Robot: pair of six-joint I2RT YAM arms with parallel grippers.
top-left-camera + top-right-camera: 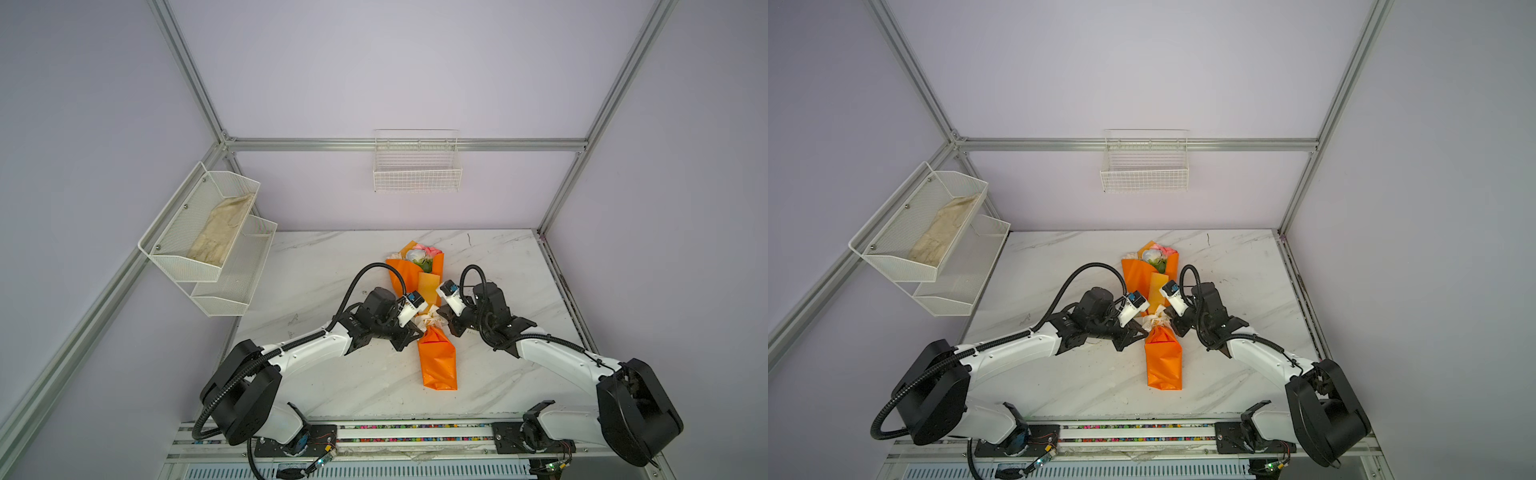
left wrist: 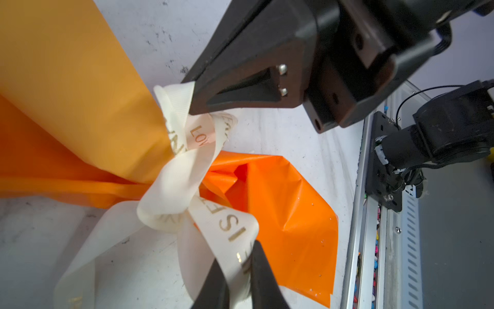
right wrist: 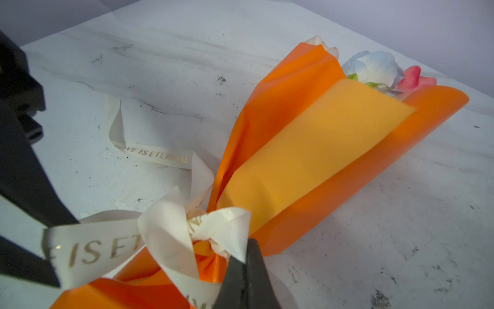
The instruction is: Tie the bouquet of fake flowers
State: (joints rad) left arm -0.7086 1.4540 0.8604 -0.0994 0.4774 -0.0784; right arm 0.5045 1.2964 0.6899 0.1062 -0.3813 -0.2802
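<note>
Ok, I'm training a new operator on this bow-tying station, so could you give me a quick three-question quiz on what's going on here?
1. True or false: the ribbon is already wrapped round the narrow middle of the bouquet.
2. What is the right hand gripping? A) the ribbon B) a flower stem C) nothing
3. Fill in: the beige cloth lies in the ___ basket of the wall rack.

Key: 1 true; 2 A; 3 upper.
</note>
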